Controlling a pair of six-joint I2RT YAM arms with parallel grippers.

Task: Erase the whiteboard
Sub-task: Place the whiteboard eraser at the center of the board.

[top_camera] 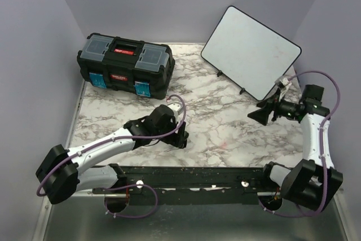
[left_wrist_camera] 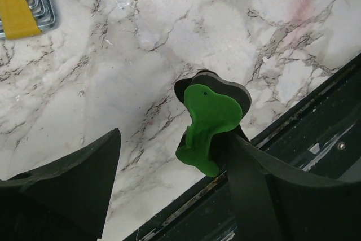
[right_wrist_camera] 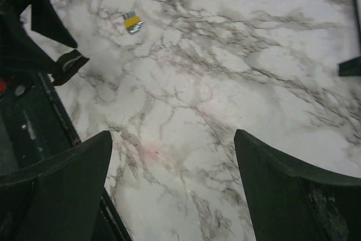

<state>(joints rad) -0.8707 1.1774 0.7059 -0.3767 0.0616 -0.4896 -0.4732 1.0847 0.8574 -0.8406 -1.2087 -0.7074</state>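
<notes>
The whiteboard [top_camera: 251, 50] leans upright on its small black feet at the back right, and I see no lettering on its face. Just in front of its lower corner my right gripper [top_camera: 260, 114] hangs above the marble, open and empty [right_wrist_camera: 172, 136]. My left gripper [top_camera: 179, 136] is low over the middle of the table near the front rail, its jaws open [left_wrist_camera: 174, 139]. A green eraser with a black felt pad [left_wrist_camera: 211, 114] stands on the marble and leans against the right finger. A wide gap separates it from the left finger.
A black toolbox [top_camera: 125, 63] with blue latches stands at the back left. A set of hex keys in a yellow holder [left_wrist_camera: 25, 9] lies on the marble [right_wrist_camera: 132, 22]. A black rail [top_camera: 192, 176] runs along the near edge, right beside the eraser.
</notes>
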